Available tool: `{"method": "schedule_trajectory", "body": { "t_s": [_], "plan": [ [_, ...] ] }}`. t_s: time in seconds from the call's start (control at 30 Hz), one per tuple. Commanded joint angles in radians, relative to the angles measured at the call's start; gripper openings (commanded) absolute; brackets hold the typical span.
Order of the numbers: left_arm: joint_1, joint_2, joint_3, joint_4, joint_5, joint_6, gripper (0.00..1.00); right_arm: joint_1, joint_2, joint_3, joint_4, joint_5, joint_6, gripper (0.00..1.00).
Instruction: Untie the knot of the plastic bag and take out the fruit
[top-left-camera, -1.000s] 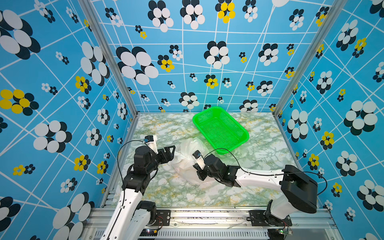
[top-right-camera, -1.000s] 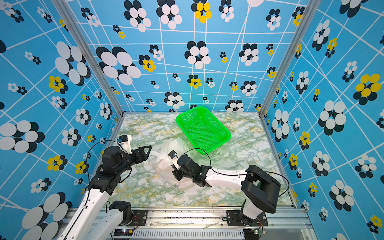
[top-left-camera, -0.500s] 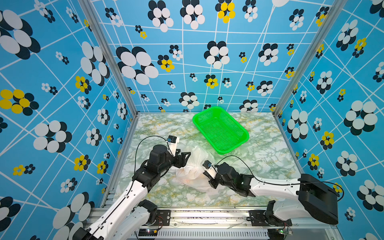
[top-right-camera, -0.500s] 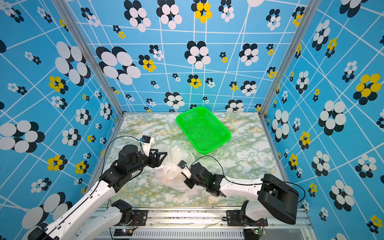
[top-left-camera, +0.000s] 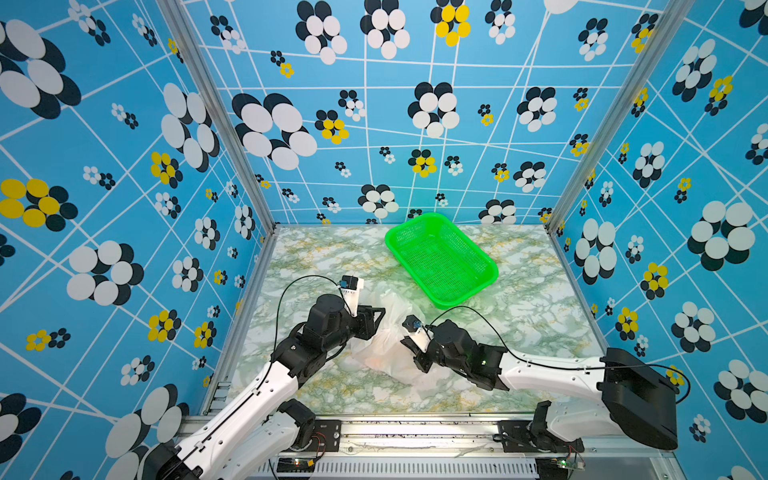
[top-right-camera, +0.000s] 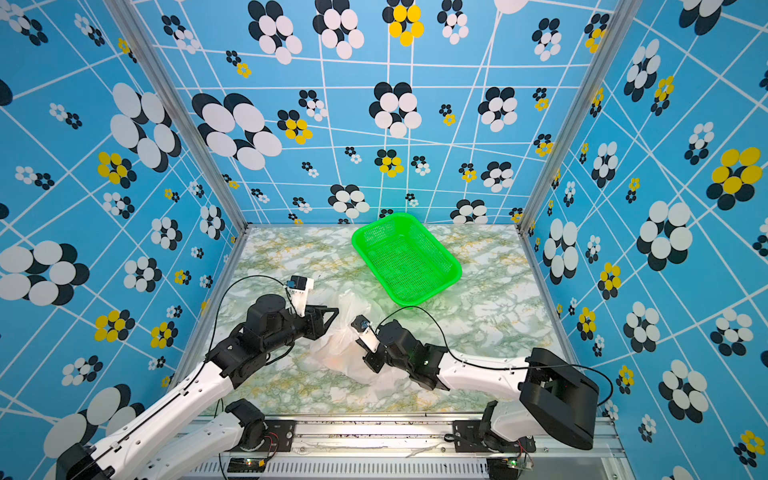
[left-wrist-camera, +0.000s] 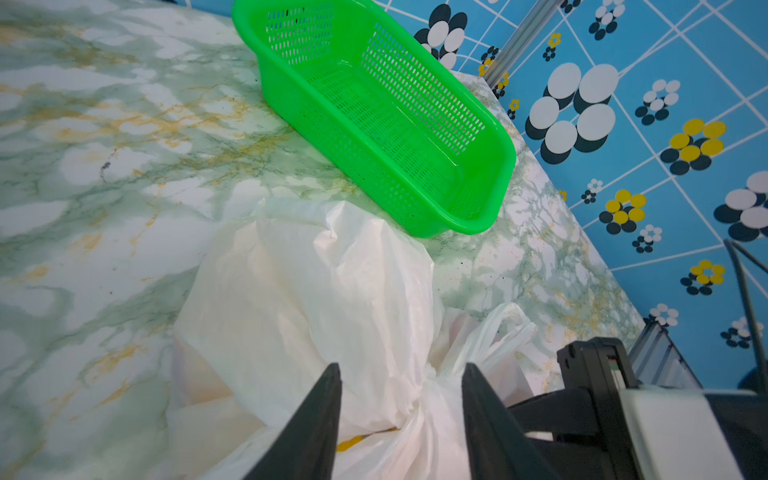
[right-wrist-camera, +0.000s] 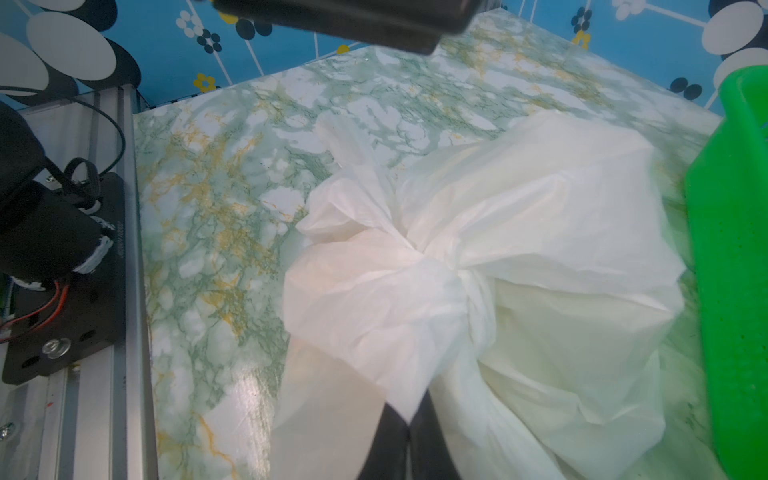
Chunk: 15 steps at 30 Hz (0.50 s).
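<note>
The white plastic bag (top-left-camera: 386, 345) lies crumpled on the marble table in both top views, tied shut. Its knot (right-wrist-camera: 461, 274) shows in the right wrist view as a twisted bunch with flat ends. My right gripper (right-wrist-camera: 409, 419) is shut on one flat end of the bag, at the bag's right side (top-right-camera: 368, 353). My left gripper (left-wrist-camera: 401, 368) is open, its two fingers either side of the knot (left-wrist-camera: 428, 382), at the bag's left side (top-left-camera: 376, 324). The fruit is inside the bag; only a yellow sliver (left-wrist-camera: 349, 442) and an orange tint (top-left-camera: 376, 361) show.
An empty green mesh basket (top-left-camera: 390, 243) stands just behind and to the right of the bag, its near end close to the plastic (left-wrist-camera: 505, 166). Blue patterned walls close in three sides. A metal rail (top-left-camera: 415, 424) runs along the table's front edge.
The left arm has swung right from the table's left edge to the bag, its jaws narrowing around the knot. The right arm has drawn back toward the front, still gripping the bag.
</note>
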Motion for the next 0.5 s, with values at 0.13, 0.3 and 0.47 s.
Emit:
{"method": "schedule_trajectory", "body": {
  "t_s": [0.13, 0.3, 0.47],
  "plan": [
    [-0.058, 0.093, 0.026, -0.036, -0.12, -0.025, 0.46, 0.028, 0.038, 0.056, 0.005, -0.02, 0.009, 0.06],
    [-0.094, 0.096, 0.06, -0.132, -0.266, 0.009, 0.61, 0.032, 0.034, 0.059, 0.006, -0.025, 0.009, 0.08],
    [-0.104, 0.104, 0.051, -0.083, -0.198, 0.005, 0.63, 0.039, 0.041, 0.066, 0.009, -0.03, 0.008, 0.08]
  ]
}}
